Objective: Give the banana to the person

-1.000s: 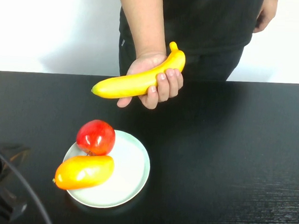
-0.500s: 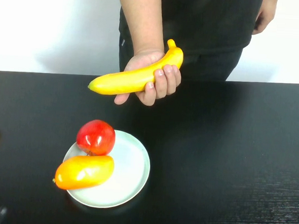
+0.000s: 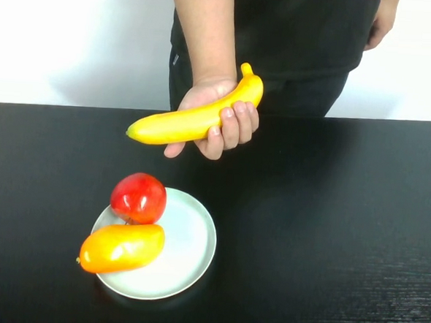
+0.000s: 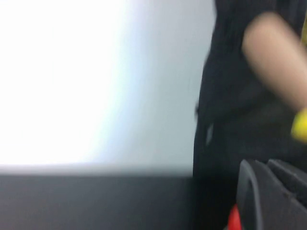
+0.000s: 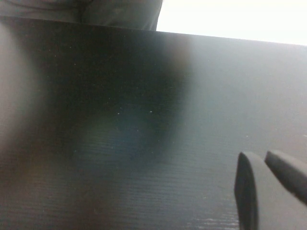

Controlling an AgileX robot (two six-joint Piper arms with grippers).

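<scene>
Left gripper point(image 4: 268, 191) facing person and wall; right point(image 5: 268, 184), tabletop point(image 5: 144, 120)

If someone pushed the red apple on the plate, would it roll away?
Probably yes. The red apple is round and glossy, sitting near the rim of the plate, so a push could roll it onto the table. The mango beside it might block one side. Neither the left gripper nor the right gripper is near it.

The long, glossy yellow banana point(image 3: 194, 120) is lying nearly level in the person point(image 3: 281, 41)'s curled hand point(image 3: 222, 118) above the desk's far edge, toward twelve o'clock, stem nub pointing up toward one o'clock, tip pointing toward nine o'clock.
</scene>
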